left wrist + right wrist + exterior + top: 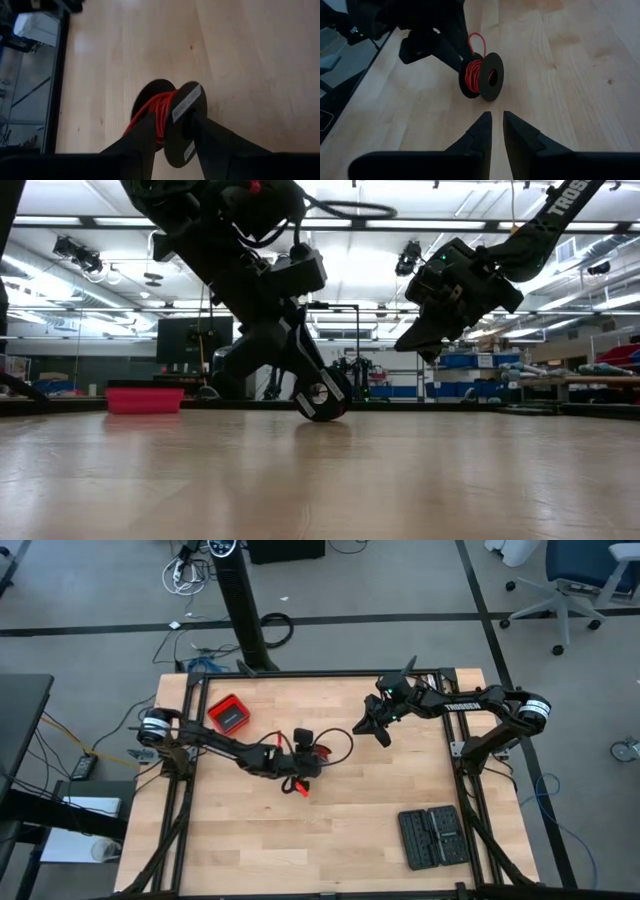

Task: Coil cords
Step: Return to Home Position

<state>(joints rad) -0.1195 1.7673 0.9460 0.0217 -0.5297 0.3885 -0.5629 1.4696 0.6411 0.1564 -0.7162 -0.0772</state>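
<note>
On spool: red wire wound, left gripper clamping.
</note>
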